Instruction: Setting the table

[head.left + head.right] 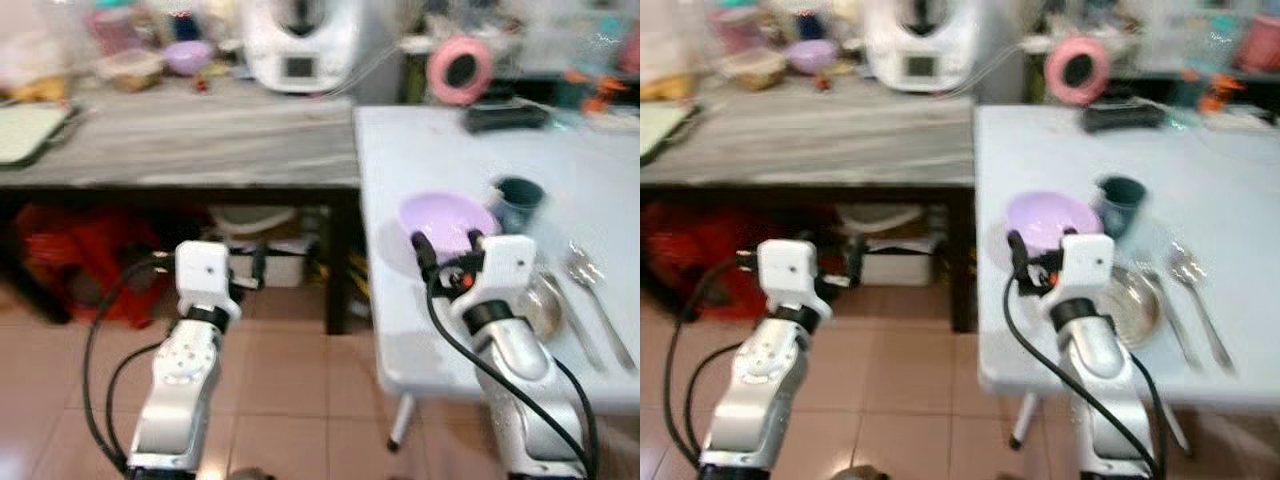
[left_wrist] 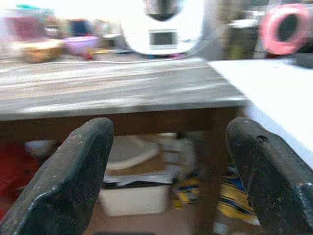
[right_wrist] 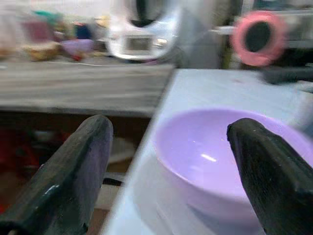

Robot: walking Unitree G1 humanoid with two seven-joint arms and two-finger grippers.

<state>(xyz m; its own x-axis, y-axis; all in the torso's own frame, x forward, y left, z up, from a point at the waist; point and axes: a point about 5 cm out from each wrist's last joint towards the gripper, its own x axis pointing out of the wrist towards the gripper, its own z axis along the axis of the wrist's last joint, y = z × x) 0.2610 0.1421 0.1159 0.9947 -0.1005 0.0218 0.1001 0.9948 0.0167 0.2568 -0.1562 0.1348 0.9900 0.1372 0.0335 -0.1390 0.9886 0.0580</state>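
Note:
A lilac bowl (image 1: 447,222) sits near the left edge of the white table (image 1: 440,150). Beside it are a dark teal cup (image 1: 518,202), a round metal dish (image 1: 545,305), and a spoon and fork (image 1: 590,290). My right gripper (image 1: 446,246) is open just in front of the bowl, higher than its near rim. In the right wrist view the bowl (image 3: 230,152) lies between and beyond the two spread fingers (image 3: 73,181). My left gripper (image 1: 205,265) is open over the tiled floor, pointing at the grey bench (image 2: 122,90).
The grey bench (image 1: 200,140) adjoins the table's left side and carries a white appliance (image 1: 300,40) and food tubs. Under it are a red stool (image 1: 70,255) and a white tub (image 1: 265,260). A pink roll (image 1: 460,68) and a black item lie at the table's back.

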